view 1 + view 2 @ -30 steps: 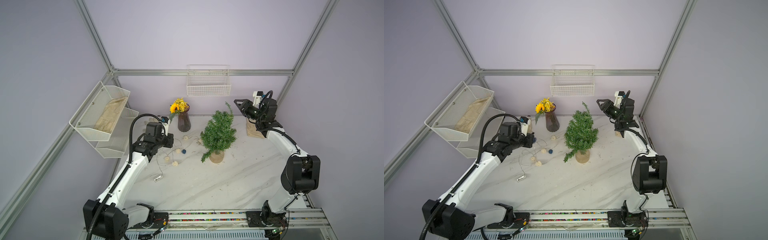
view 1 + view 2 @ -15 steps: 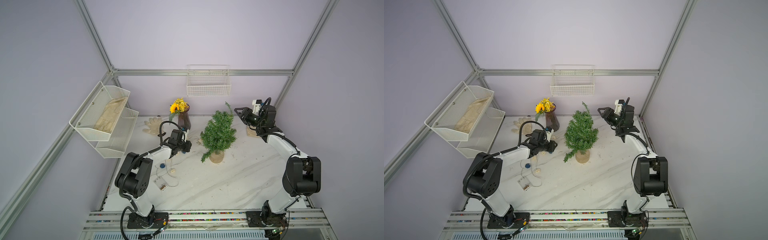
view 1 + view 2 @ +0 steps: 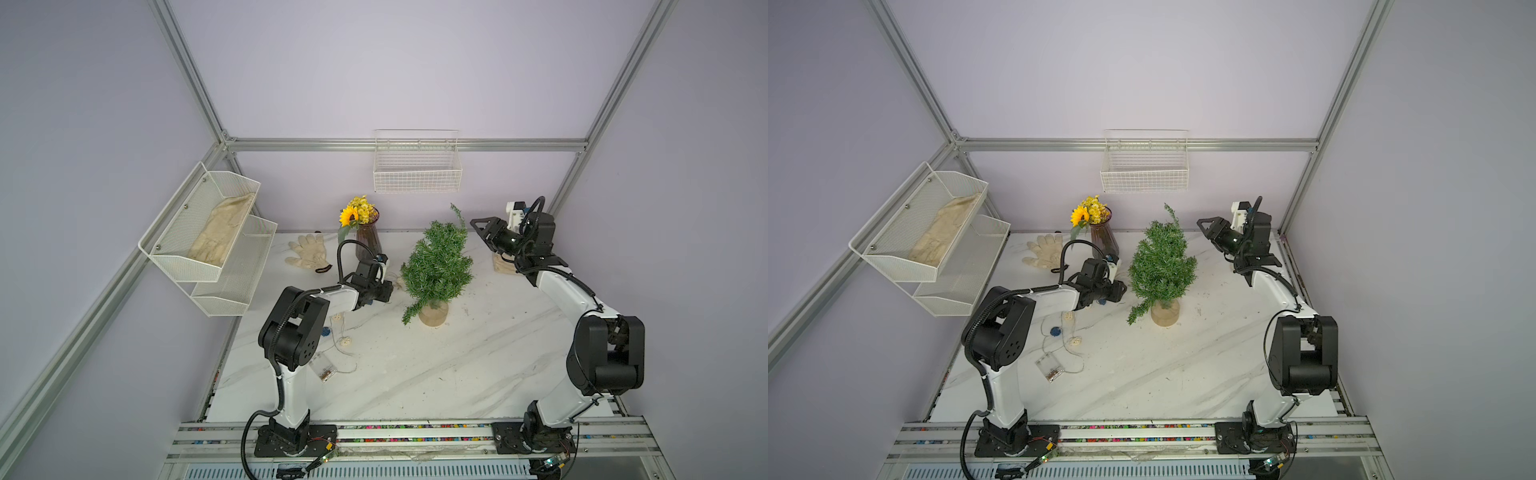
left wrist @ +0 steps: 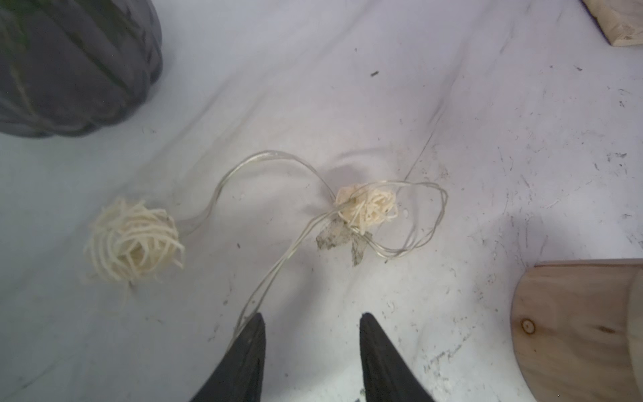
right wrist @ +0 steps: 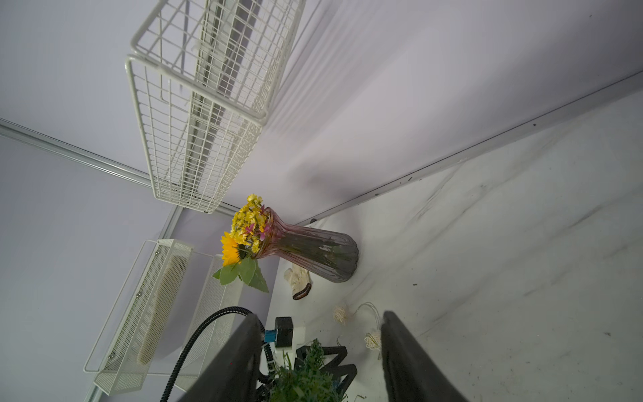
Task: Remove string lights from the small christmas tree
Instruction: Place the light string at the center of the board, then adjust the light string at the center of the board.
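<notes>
Slack wire tells it: the left hand (image 4: 311,316) has let go and stands spread, empty, over the string lights (image 4: 368,209), which lie on the table (image 3: 457,374) beside the small christmas tree (image 3: 438,266). None seems left on its branches. The right hand (image 3: 478,225) hangs spread, empty, near the tree's top.

robot lab cell, aluminium frame (image 3: 407,144), lilac walls (image 3: 374,75), marble-look tabletop (image 3: 457,374)

Left gripper (image 4: 311,316) opened, moved near small christmas tree (image 3: 436,266); string lights (image 4: 367,209) shifted.
</notes>
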`<state>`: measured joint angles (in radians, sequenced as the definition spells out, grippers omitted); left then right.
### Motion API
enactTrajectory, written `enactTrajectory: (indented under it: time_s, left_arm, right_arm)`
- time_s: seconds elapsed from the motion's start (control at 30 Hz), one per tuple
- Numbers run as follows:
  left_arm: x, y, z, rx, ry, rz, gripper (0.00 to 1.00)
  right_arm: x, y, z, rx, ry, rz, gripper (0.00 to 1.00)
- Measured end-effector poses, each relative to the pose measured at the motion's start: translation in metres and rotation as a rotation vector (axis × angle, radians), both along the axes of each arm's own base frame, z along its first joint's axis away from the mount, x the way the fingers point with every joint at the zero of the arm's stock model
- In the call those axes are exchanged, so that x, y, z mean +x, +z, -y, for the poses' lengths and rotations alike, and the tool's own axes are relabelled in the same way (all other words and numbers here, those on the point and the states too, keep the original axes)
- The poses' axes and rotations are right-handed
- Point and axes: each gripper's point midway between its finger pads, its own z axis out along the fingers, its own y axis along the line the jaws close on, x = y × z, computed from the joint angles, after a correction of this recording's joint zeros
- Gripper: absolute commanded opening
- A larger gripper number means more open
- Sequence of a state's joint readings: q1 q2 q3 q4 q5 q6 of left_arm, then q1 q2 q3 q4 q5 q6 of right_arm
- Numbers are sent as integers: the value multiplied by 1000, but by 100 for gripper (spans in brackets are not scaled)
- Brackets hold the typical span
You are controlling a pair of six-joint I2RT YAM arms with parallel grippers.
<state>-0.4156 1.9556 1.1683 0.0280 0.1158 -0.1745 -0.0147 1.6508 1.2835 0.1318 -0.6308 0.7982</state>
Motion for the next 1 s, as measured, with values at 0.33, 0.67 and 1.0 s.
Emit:
enactTrajectory:
  time_s: [0.33,0.67,1.0]
  left_arm:
    - [-8,76,-4,-19,-24,121,46]
    - [23,16,-4,144,-42,57,56]
    - [26,-19,-8,211,-35,-43,0]
  right_arm:
    - [-3,-9,2,7,13,-27,57]
    - [-7,-10,-2,16,45,-33,57]
    - [-13,2,0,14,40,-14,55]
